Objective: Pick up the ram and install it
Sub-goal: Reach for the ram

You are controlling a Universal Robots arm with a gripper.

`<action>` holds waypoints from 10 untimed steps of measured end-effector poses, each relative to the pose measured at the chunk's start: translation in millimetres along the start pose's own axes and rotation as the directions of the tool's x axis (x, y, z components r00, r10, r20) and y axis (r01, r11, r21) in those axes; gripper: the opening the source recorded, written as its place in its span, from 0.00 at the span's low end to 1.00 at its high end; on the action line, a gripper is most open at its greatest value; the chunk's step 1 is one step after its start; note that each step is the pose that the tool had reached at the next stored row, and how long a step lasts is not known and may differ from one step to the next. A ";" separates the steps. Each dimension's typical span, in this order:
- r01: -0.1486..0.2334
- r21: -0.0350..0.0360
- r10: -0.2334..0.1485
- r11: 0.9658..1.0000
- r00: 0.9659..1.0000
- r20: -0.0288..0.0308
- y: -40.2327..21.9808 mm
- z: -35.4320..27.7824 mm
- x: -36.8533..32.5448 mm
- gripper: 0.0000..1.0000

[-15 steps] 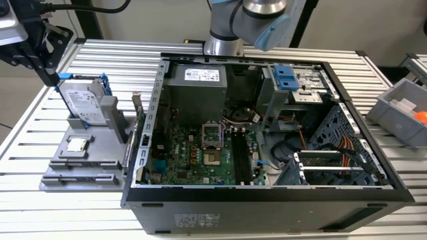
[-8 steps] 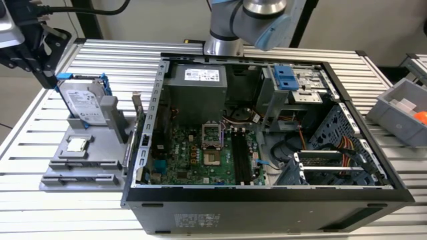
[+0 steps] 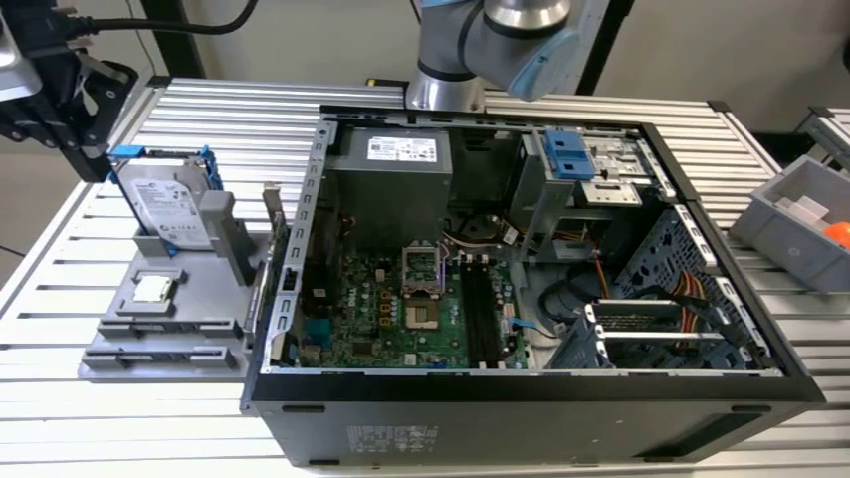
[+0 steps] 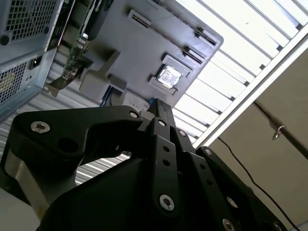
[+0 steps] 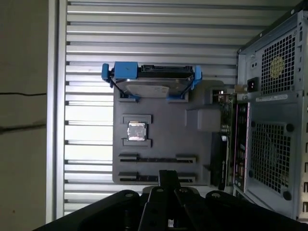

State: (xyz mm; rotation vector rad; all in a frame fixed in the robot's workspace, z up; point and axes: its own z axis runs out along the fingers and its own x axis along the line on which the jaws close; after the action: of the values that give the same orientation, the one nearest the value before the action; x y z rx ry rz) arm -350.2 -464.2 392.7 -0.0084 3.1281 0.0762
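The gripper (image 5: 168, 174) hangs over a grey holder (image 5: 192, 144) that lies on a ribbed metal table (image 3: 199, 110), just beside an open computer case (image 3: 531, 398) on the exterior view's left. In both wrist views its two fingertips (image 4: 161, 108) look pressed together into one black tip with no gap, and nothing is held between them.

On the holder a hard drive (image 5: 151, 84) in a blue frame stands on edge at one end. Next to it a square silver chip (image 5: 136, 131) sits in a shallow seat. Beyond the chip come two long narrow slots, one (image 5: 130, 158) nearer the chip and the other (image 5: 130, 177) right under the fingertips. Each slot shows a thin dark line along its length, and I cannot tell whether either line is the ram standing on edge. A green card (image 5: 226, 139) with a metal bracket stands on the holder's side next to the case.

Inside the case the green motherboard (image 3: 385, 319) lies flat, with long black slots (image 3: 481, 314) running side by side. I cannot tell whether a stick sits in any of them. The arm (image 3: 492, 40) rises behind the case, and a grey bin (image 3: 797, 214) stands at the exterior view's right
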 end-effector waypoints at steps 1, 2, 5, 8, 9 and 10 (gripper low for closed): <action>0.000 0.000 0.000 1.000 1.000 0.000 -0.7 0.0 0.1 0.00; 0.000 0.000 0.000 1.000 1.000 0.000 -1.4 0.0 0.1 0.00; 0.000 0.000 0.000 1.000 1.000 0.000 -3.4 -0.1 0.4 0.00; 0.000 0.000 0.000 1.000 1.000 0.000 -5.3 -0.2 0.5 0.00; 0.000 0.000 0.000 1.000 1.000 0.000 -6.1 -0.3 0.5 0.00; 0.000 0.000 0.000 1.000 1.000 0.000 -6.9 -0.3 0.5 0.00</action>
State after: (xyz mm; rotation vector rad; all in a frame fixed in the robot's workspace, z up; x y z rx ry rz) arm -350.7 -471.1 392.6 -0.0083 3.1284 0.0763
